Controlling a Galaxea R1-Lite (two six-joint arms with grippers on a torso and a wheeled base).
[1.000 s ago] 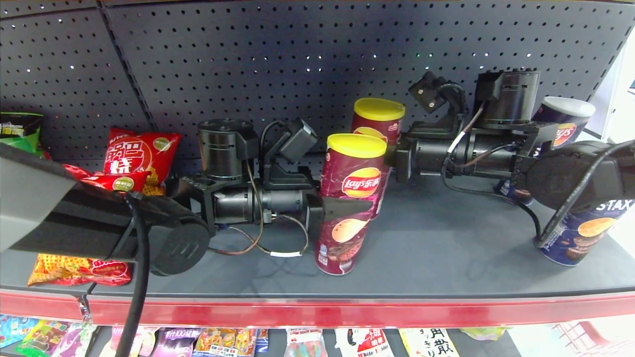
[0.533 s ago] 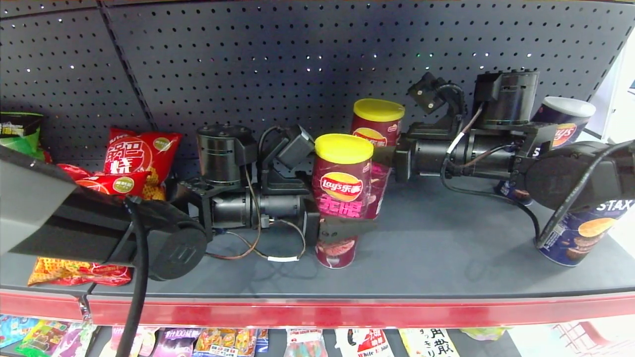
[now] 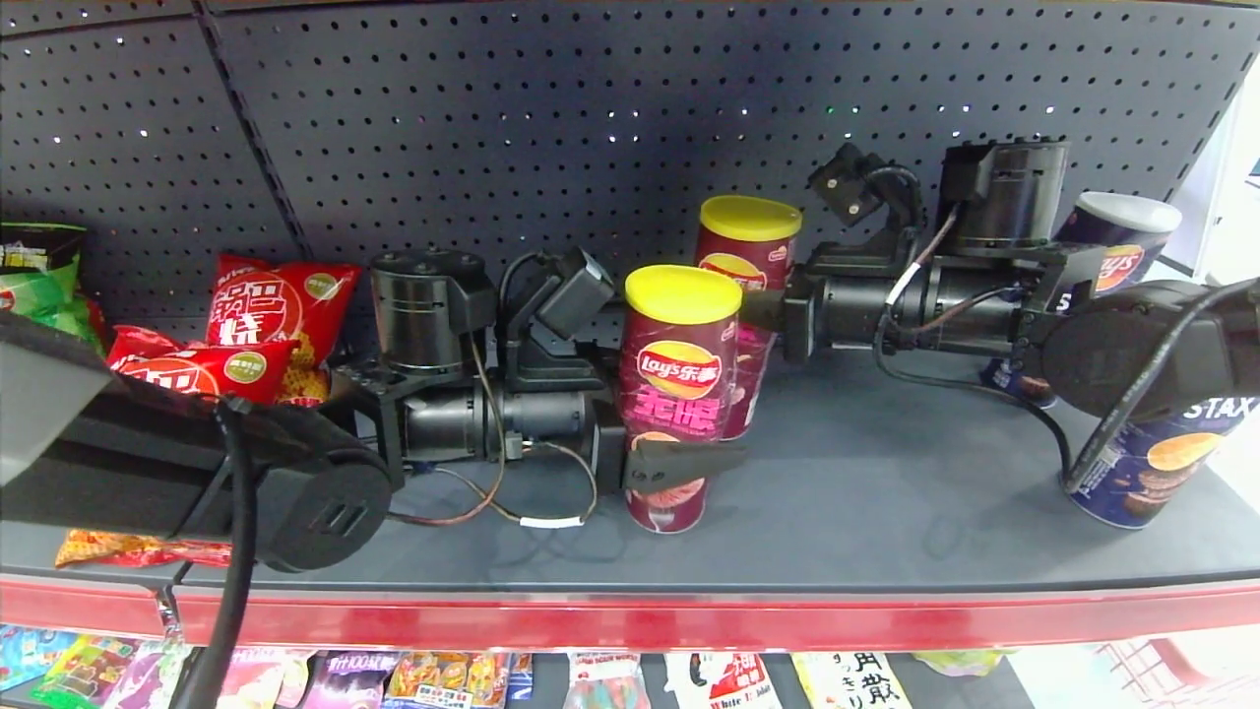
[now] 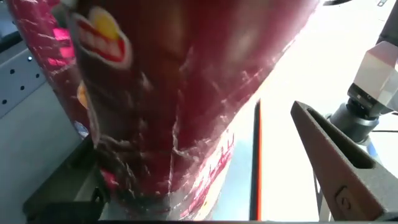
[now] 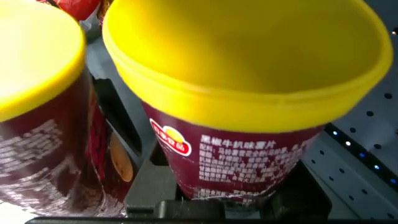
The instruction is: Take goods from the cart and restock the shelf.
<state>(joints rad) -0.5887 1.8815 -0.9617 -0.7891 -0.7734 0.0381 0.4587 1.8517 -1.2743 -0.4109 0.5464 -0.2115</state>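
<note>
Front chip can (image 3: 679, 379) upright | left gripper (image 3: 681, 463) level, apart around it | right gripper (image 3: 764, 311) at rear can (image 3: 748, 251), grip unclear

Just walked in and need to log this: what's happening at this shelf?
The robot is restocking chip cans. Its left hand sits around the front maroon can, which stands upright on the shelf; one finger stands clear of it, so that hand looks open. Its right hand is at the rear maroon can by the back panel. Blue cans stand farther right.
</note>
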